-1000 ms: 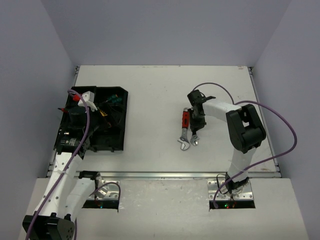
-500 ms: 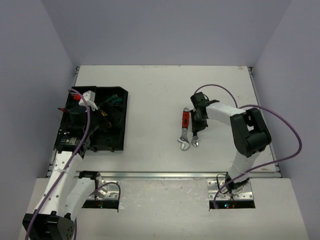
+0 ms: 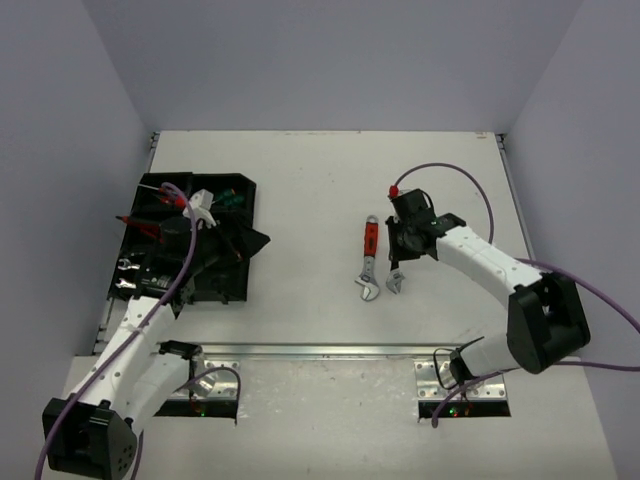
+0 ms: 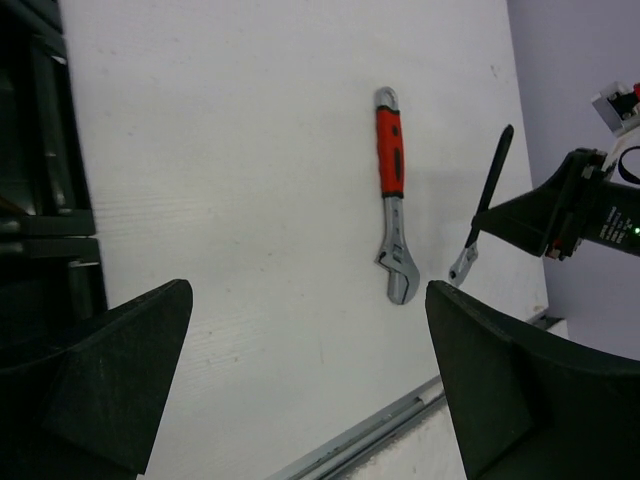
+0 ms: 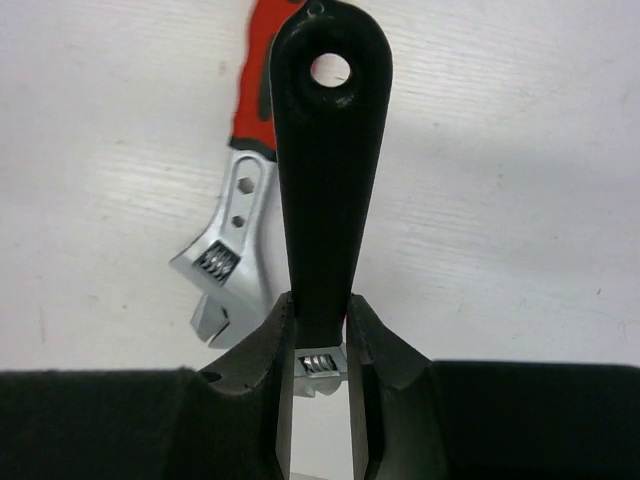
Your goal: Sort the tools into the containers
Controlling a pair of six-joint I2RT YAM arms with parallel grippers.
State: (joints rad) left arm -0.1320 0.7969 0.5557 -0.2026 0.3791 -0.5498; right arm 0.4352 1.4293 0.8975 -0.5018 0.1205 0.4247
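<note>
My right gripper point(image 3: 404, 243) point(image 5: 320, 335) is shut on a black-handled adjustable wrench point(image 5: 325, 150) point(image 4: 489, 190), gripped just behind its silver head point(image 3: 396, 283). The handle points away past the fingertips. Beside it a red-handled adjustable wrench point(image 3: 369, 255) point(image 4: 392, 190) point(image 5: 232, 255) lies flat on the table. The black organizer tray point(image 3: 236, 285) sits at the left, with red-handled point(image 3: 160, 200) and green-handled point(image 3: 230, 199) tools in its compartments. My left gripper point(image 3: 250, 243) point(image 4: 305, 330) hangs open and holds nothing over the tray's right edge, facing the two wrenches.
The white table point(image 3: 310, 190) ends in a metal rail point(image 3: 330, 350) along the near side. Grey walls close in the left, back and right. Purple cables point(image 3: 450, 175) loop off both arms. The tray's edge point(image 4: 45, 200) fills the left of the left wrist view.
The right gripper has closed on the black-handled wrench and its elbow has swung out to the right. The left arm has moved from above the tray to its right edge.
</note>
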